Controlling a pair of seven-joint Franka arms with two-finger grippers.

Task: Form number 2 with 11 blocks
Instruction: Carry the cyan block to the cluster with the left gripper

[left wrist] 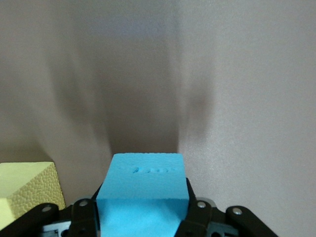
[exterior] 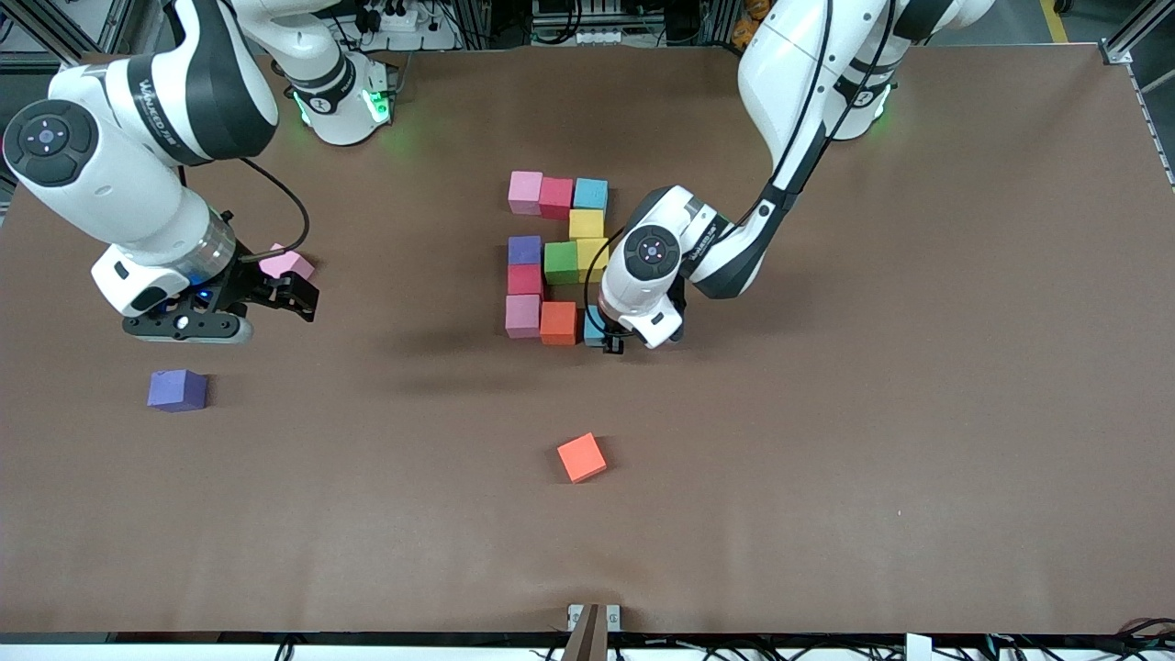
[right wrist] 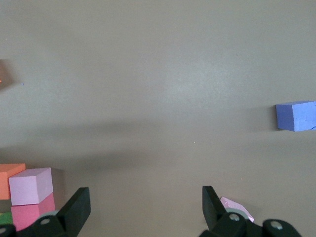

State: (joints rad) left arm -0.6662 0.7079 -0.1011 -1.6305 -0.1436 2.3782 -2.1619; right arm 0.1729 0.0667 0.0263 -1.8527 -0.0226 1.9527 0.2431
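Nearest the front camera lie a loose orange cube (exterior: 581,457) and a purple cube (exterior: 177,389). Next, the left gripper (exterior: 613,344) clenches a light blue cube (left wrist: 142,190) at the number 2's (exterior: 555,258) near row, just beside the orange block (exterior: 558,322); whether it touches is hidden. The right gripper (exterior: 298,296) waits, released, near a pink cube (exterior: 286,264).

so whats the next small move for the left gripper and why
Probably ease down and in, still holding: the left gripper is shut on the light blue matte cube, already low beside the orange matte cube, closing the bottom row of the blocky digit 2.
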